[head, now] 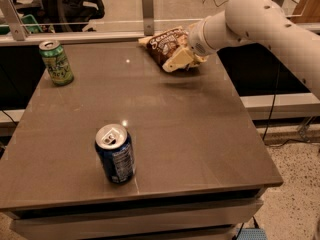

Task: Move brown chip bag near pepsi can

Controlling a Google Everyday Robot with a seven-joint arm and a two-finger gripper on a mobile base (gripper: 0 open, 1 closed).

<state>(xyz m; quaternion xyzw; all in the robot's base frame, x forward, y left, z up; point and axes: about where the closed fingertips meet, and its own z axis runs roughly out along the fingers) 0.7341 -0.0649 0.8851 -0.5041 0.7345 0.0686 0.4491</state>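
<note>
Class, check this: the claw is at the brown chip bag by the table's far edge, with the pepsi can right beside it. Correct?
No: the camera view shows the pepsi can apart, near the front edge. The claw is at the brown chip bag.
</note>
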